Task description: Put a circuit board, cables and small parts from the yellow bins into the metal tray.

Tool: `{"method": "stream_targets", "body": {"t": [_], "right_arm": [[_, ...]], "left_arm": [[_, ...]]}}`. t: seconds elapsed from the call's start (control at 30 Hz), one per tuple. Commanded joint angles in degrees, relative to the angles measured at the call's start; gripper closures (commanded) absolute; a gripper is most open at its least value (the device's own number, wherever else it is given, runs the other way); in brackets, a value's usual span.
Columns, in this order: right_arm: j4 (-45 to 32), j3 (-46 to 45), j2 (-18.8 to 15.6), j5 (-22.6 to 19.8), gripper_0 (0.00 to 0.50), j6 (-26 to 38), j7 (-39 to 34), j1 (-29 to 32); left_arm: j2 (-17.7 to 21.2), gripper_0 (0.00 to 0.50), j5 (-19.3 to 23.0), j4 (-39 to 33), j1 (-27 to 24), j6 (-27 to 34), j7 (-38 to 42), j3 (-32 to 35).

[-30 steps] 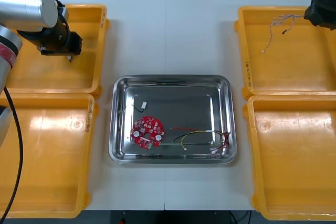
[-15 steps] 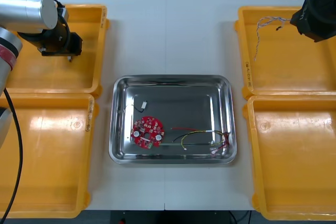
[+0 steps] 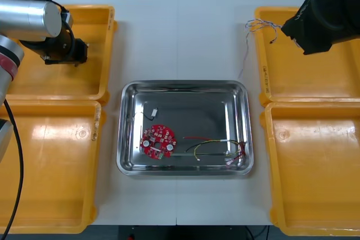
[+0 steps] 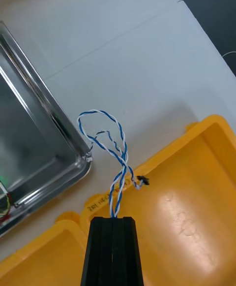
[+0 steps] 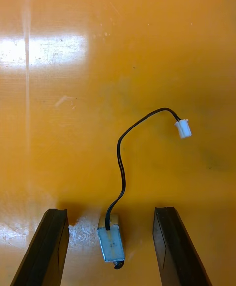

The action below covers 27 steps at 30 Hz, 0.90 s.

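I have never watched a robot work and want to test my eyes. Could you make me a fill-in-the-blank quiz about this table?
1. The right gripper is shut on a twisted blue and ____ cable.
2. The left gripper is ____, with a small metal part lying between its fingers.
3. The round circuit board lying in the tray is ____ in colour.

Missing words: white; open; red.

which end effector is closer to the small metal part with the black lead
Left. The open left end effector hangs over the small metal part, a finger on each side; the right end effector is across the table, holding the twisted blue and white cable.
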Motion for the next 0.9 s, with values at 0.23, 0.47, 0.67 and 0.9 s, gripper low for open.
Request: {"method": "stream_targets", "body": {"t": [0.23, 0.47, 0.67, 0.9], "right_arm": [[-3.4, 9.2, 2.8, 2.6, 0.5, 0.2, -5.8, 0.7], [-4.0, 13.3, 4.7, 9.4, 0.5, 0.2, -4.6, 3.8], [-3.9, 17.5, 4.8, 16.0, 0.5, 0.2, -3.5, 6.4], [-1.7, 19.8, 7.9, 21.0, 0.5, 0.2, -2.5, 7.3]], "left_arm": [[-0.6, 0.0, 0.6, -0.6, 1.2, -1.1, -4.7, -0.7], [-0.6, 0.5, 0.8, -0.6, 1.2, -1.2, -4.7, -0.7], [-0.6, 0.5, 1.1, -0.6, 1.2, -1.2, -4.4, -1.1], [-0.4, 0.5, 0.6, -0.9, 1.2, 0.0, -4.3, -1.2]]}}
